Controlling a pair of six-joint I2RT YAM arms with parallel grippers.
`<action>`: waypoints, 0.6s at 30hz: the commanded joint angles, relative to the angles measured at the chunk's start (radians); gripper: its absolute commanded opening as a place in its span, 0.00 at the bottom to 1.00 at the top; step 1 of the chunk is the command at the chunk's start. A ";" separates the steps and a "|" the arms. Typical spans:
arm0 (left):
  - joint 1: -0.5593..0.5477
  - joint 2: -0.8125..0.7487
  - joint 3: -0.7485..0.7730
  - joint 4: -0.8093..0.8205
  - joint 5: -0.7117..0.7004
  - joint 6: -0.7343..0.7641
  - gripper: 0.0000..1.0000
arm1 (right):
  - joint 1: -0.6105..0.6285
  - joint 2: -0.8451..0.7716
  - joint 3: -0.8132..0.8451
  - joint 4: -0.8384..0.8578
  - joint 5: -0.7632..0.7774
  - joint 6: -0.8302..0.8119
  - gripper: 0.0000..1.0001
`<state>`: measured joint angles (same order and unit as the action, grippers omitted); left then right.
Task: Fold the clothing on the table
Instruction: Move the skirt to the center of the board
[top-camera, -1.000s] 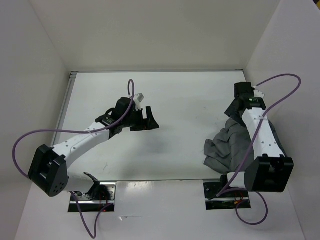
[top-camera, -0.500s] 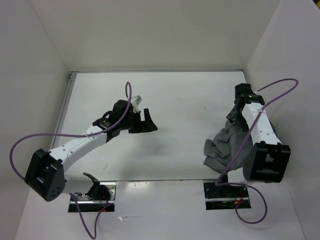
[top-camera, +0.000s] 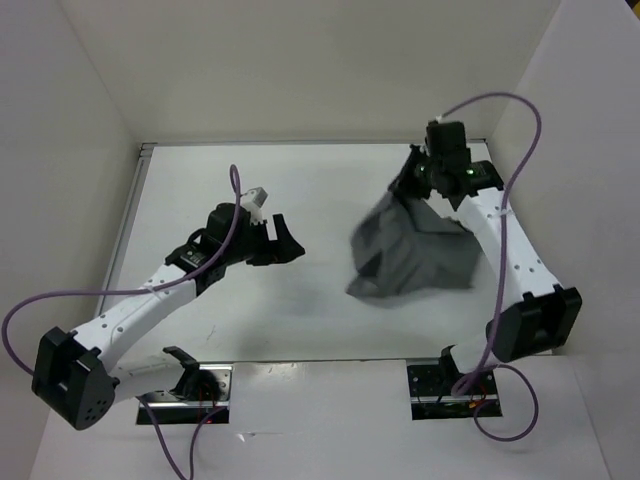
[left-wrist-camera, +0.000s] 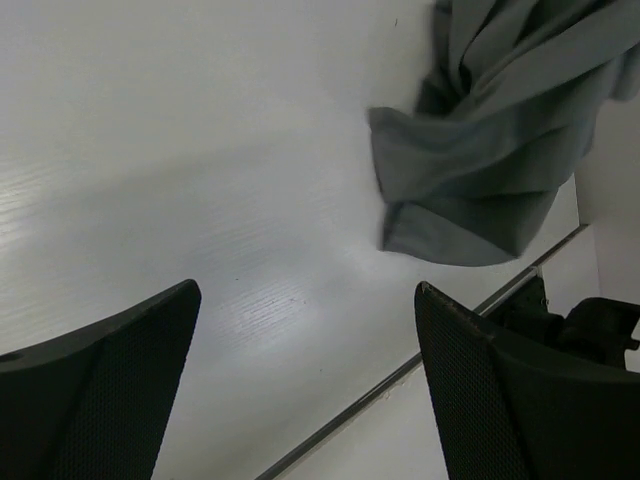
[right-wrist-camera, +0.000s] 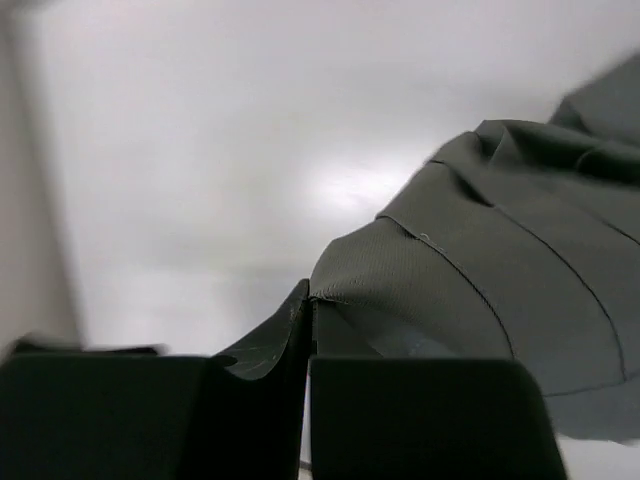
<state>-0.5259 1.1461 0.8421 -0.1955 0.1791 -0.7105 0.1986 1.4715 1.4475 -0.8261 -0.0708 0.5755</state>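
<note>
Clothing (top-camera: 415, 255) in raised right end effector (right-wrist-camera: 308, 330)

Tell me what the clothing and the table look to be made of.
The clothing: soft woven fabric, matte mid-grey; it drapes in folds, and the right wrist view shows fine weave and stitched seams. The table: hard smooth white board, probably laminate or plastic, glossy; light glares off it.

Creased grey clothing (top-camera: 412, 255) hangs pinched in the right tool (right-wrist-camera: 309, 318), draping beneath it over the white tabletop (top-camera: 320, 180).
</note>
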 joint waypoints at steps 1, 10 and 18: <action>0.016 -0.064 -0.008 -0.002 -0.055 0.011 0.94 | 0.032 -0.158 0.230 0.192 -0.217 -0.008 0.00; 0.062 -0.246 -0.041 -0.082 -0.118 0.002 0.95 | 0.050 -0.158 -0.041 0.167 -0.332 -0.017 0.00; 0.153 -0.328 -0.022 -0.130 -0.099 0.031 0.95 | 0.228 -0.109 -0.182 0.009 -0.348 -0.097 0.52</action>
<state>-0.4034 0.8398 0.8036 -0.3111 0.0803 -0.7067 0.3538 1.4178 1.2407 -0.7383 -0.3927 0.5335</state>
